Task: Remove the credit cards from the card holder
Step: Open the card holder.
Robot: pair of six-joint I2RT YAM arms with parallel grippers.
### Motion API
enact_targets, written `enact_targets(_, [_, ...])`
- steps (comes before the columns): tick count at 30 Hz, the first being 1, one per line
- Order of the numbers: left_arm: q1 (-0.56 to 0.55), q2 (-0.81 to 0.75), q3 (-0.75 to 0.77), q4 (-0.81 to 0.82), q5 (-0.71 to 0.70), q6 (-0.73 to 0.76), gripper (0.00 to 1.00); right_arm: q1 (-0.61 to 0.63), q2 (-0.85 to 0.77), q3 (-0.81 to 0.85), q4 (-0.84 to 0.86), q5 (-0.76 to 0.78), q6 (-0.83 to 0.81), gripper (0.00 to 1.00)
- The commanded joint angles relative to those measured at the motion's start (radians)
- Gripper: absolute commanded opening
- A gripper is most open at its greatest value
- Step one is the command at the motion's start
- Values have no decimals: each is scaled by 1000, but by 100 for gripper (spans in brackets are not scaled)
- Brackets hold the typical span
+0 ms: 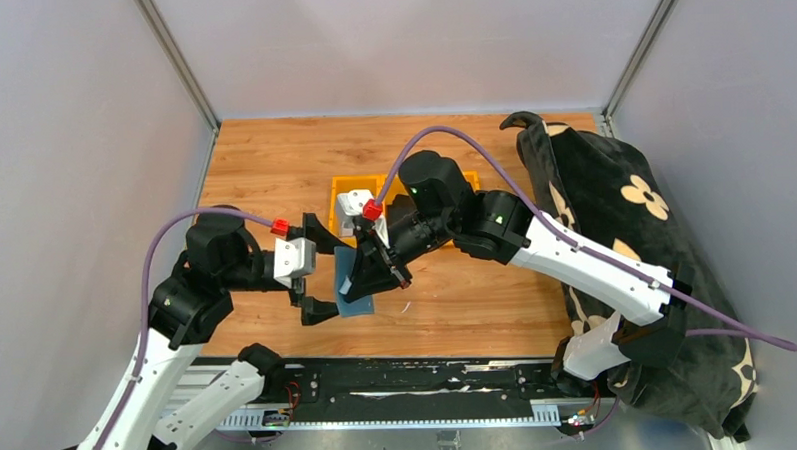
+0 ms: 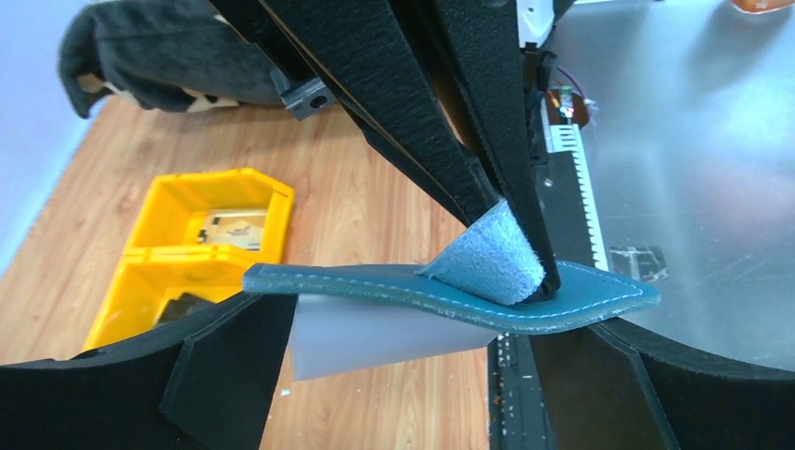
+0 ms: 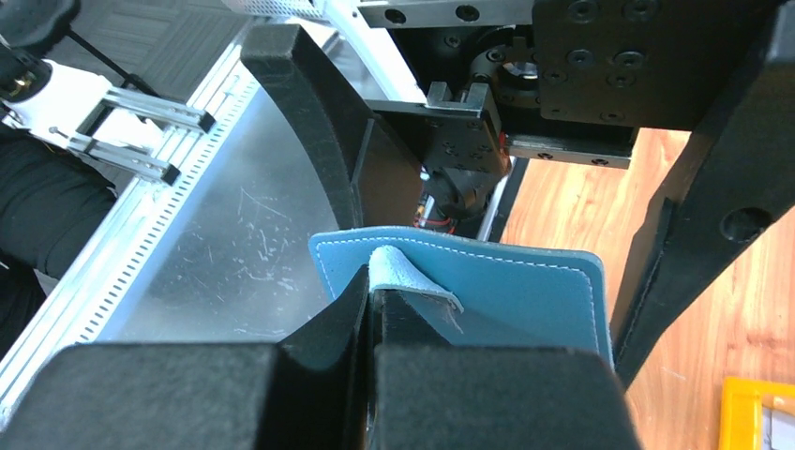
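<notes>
Wooden tabletop (image 1: 272,159), grey walls (image 1: 72,146); yellow bins (image 1: 345,190) behind card holder (image 1: 355,305); floral cloth (image 1: 604,208) right.

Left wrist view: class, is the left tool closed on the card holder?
No: the left tool stands open around the card holder, which the right tool pinches.

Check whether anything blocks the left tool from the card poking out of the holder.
Nothing visible does. The pale card pokes out under the holder, in the open gap between the spread fingers of the left tool. The right tool pinches the holder's tab, clear of the card.
</notes>
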Motion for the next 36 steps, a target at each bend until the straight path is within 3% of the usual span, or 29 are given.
enact_targets(1, [-3, -25, 12, 120, -121, -2, 100, 48, -31, -16, 99, -119, 65, 0])
enact_targets(11, [-2, -8, 94, 119, -165, -58, 100, 52, -61, -32, 141, -151, 107, 0])
enact_targets(18, [-2, -35, 81, 54, 59, -122, 100, 45, -62, 1, 93, -122, 65, 0])
enact_targets(27, [-2, -54, 51, 19, 80, -92, 100, 35, -60, 2, 134, -138, 88, 0])
enact_targets(31, [-3, -17, 101, 19, 131, -137, 100, 33, -24, 18, 126, -143, 93, 0])
enact_targets(36, [-4, -59, 56, 26, 193, -176, 100, 27, -34, 15, 122, -127, 80, 0])
